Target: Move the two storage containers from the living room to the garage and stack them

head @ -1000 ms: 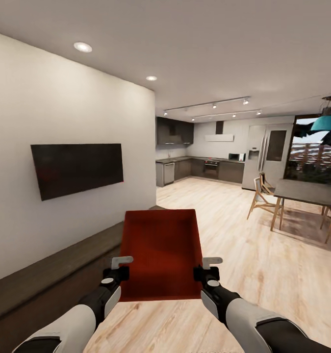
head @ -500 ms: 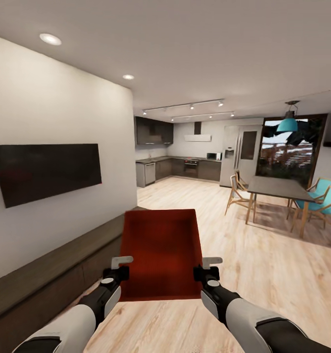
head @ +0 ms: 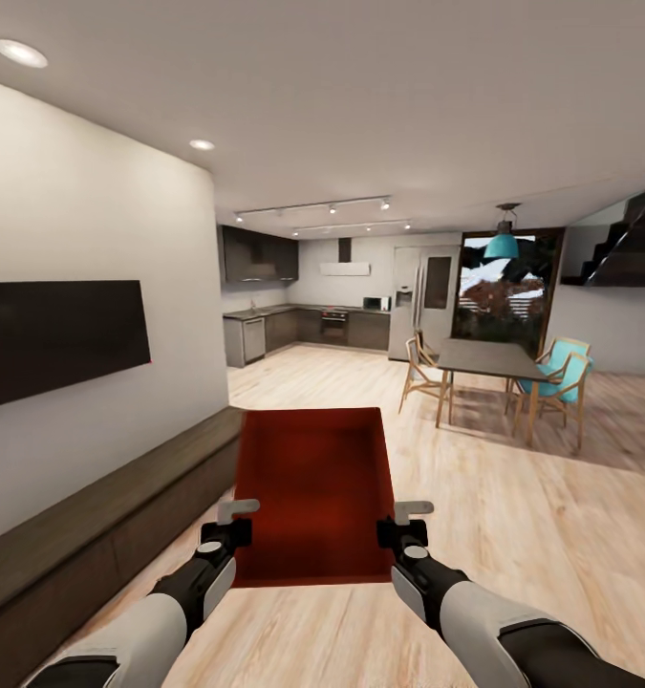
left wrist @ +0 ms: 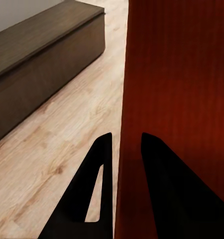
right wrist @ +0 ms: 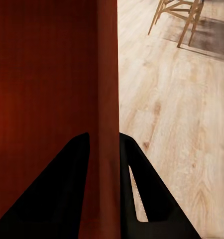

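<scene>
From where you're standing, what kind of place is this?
Most likely an open-plan home: a living area with a black TV on the wall over a long low bench, a dining table with chairs, and a kitchen at the far end.

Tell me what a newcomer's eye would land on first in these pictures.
First, the orange-red storage container, held out in front of the robot, with the left gripper pinching one side wall and the right gripper the other. Next, the black TV on the white wall at left above a long dark bench, and the dining table with teal chairs farther back on the right.
</scene>
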